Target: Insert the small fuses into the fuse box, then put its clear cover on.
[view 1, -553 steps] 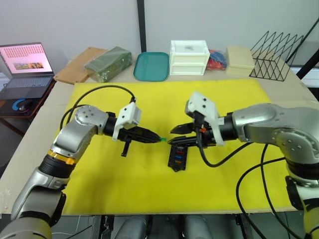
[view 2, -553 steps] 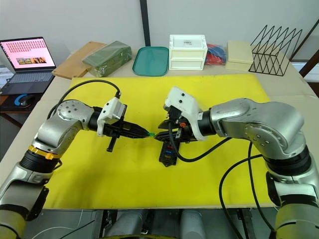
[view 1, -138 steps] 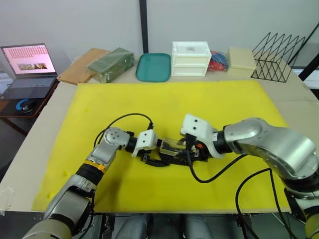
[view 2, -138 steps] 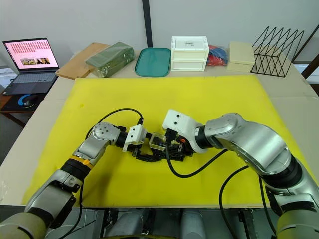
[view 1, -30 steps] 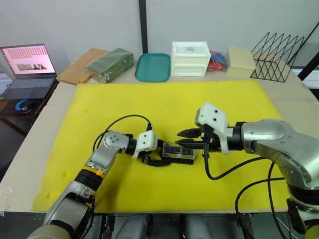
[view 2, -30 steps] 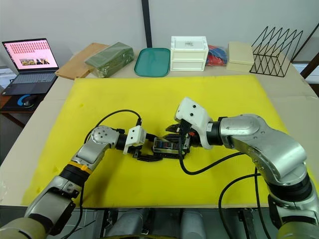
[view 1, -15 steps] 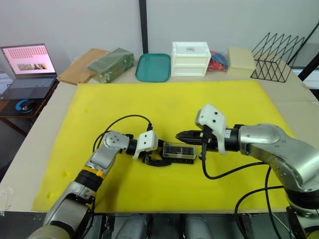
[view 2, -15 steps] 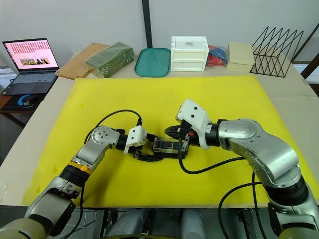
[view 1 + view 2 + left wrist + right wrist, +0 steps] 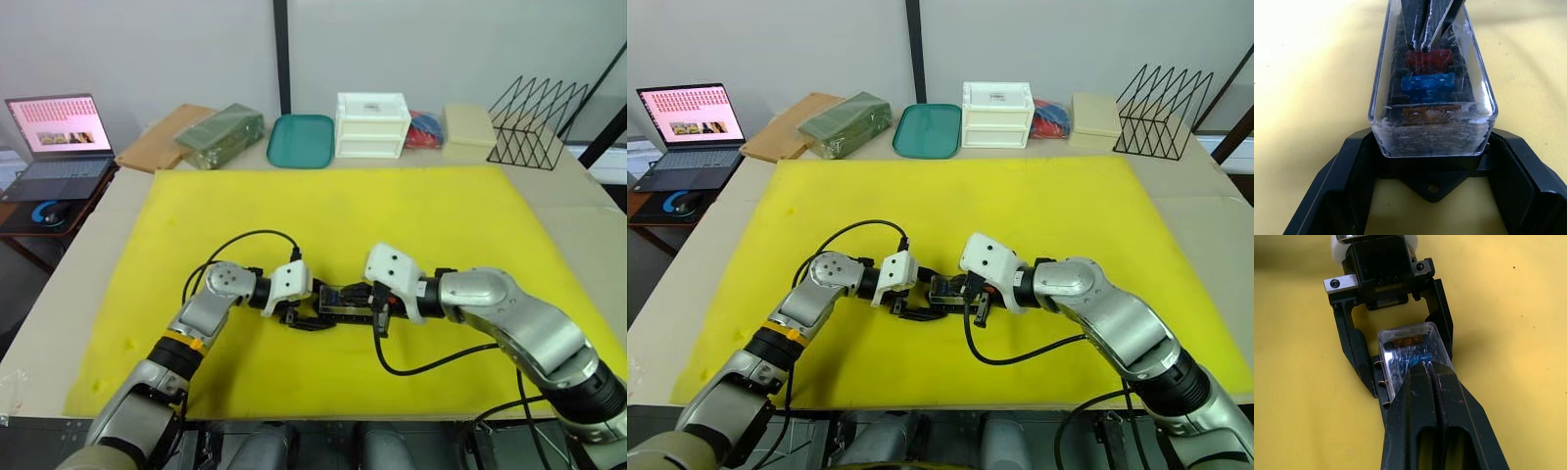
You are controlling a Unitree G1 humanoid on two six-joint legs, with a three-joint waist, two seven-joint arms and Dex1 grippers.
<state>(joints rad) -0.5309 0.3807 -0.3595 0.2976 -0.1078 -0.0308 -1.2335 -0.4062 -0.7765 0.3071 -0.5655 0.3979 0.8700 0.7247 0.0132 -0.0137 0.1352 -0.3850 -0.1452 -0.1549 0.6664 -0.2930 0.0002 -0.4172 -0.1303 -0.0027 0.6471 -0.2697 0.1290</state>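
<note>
Head view, room: I see a laptop (image 9: pixel 57 137) on a side table at my far left, and along the back edge a green tray (image 9: pixel 300 141), a white drawer unit (image 9: pixel 372 124) and a black wire rack (image 9: pixel 532 123).
Surface: yellow mat (image 9: pixel 343 211) over the table, no loose fuses on it that I can spot.
Fuse box (image 9: pixel 947 290): near the front middle of the mat, between my two grippers.
Clear cover (image 9: pixel 1432 88): sitting over the box; whether it has fully clicked down I can't be sure from these angles.
Small fuses (image 9: pixel 1427 81): red, blue and an amber one visible through the cover, seated in their slots; the rest are hidden under my right fingers.
Left gripper (image 9: pixel 313 315): jaws spread wide, straddling the end of the box, and I can't tell whether they touch it.
Right gripper (image 9: pixel 1428 377): fingers pinched together with nothing between them, tips resting on top of the cover as if pressing it home.
Progress: fuses look inserted and the cover is on; I judge only the final press and letting go remain.
</note>
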